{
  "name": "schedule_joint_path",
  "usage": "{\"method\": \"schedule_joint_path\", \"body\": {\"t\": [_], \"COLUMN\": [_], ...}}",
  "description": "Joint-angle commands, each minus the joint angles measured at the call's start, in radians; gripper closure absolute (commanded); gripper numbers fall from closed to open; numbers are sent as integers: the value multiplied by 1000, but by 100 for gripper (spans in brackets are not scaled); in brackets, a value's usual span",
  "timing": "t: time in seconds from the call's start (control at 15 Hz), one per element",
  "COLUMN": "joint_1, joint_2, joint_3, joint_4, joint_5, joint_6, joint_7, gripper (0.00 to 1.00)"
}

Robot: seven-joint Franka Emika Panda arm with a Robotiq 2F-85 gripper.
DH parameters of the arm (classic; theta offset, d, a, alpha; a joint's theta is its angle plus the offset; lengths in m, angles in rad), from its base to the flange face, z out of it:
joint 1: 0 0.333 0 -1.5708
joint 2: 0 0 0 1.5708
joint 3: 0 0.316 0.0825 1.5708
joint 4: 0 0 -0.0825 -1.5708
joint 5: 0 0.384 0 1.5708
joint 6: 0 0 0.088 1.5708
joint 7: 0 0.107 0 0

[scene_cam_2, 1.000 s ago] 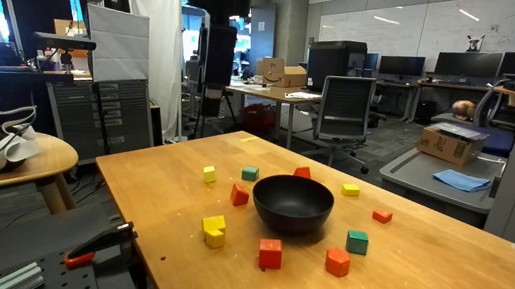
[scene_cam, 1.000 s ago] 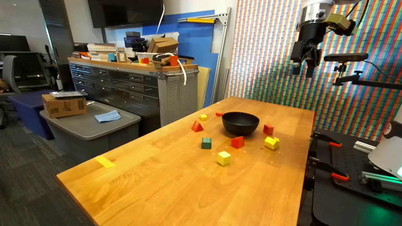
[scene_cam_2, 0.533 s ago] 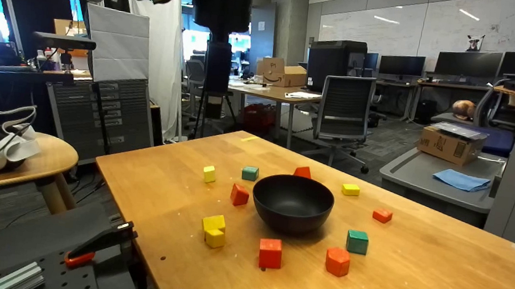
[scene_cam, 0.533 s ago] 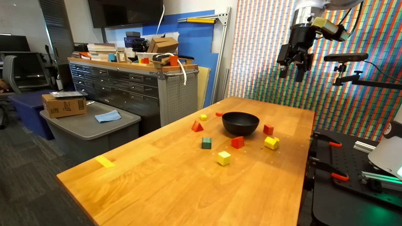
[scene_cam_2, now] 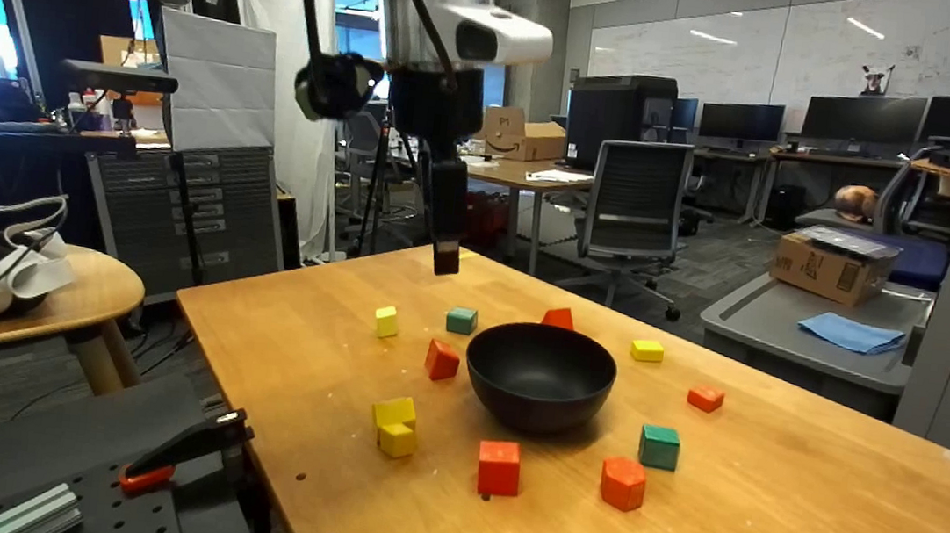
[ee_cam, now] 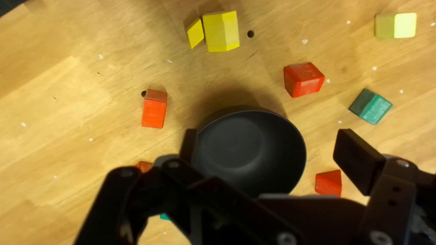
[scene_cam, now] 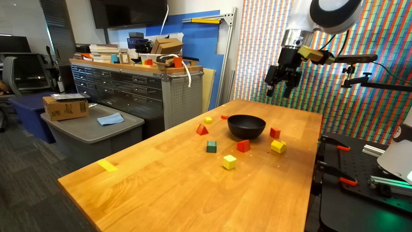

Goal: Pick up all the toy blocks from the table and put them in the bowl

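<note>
The black bowl [scene_cam_2: 540, 379] stands on the wooden table [scene_cam: 193, 193], and the visible part of its inside is bare in the wrist view. Several toy blocks lie scattered around it: a yellow cube [scene_cam: 229, 162], a green block [scene_cam: 211, 147], a red wedge [scene_cam: 243, 146], a red cube [scene_cam_2: 499, 468], a red six-sided block [scene_cam_2: 623, 482] and a green cube [scene_cam_2: 659, 447]. Two yellow blocks [ee_cam: 220, 32] sit side by side. My gripper [scene_cam: 278, 93] hangs above the table, open, its fingers wide apart with nothing held. In the wrist view it partly covers the bowl and some blocks.
A flat yellow strip [scene_cam: 107, 165] is stuck near the table's edge. Black and orange clamps [scene_cam: 338, 174] grip the side by the robot base. A grey drawer cabinet [scene_cam: 183, 96] and a lidded bin [scene_cam: 93, 124] stand beyond the table.
My gripper has come down and over toward the table and bowl, with the arm tilting as it moves. It stays open. The blocks and bowl have not moved.
</note>
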Motion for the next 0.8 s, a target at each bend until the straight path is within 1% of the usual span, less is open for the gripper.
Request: {"method": "schedule_joint_path", "body": {"t": [0.0, 0.2, 0.33, 0.47, 0.53, 0.73], "joint_1": [-20, 5, 29, 44, 46, 55], "joint_2": [201, 331, 402, 453, 412, 439], "joint_3": [28, -11, -28, -13, -38, -44], "joint_4": [-2, -4, -4, 2, -1, 7], "joint_5": [-93, -90, -30, 102, 18, 33], "joint_6": [174, 225, 259, 288, 236, 239], "joint_7": [97, 115, 64, -31, 38, 25], "gripper": [0, 0, 0, 0, 0, 0]}}
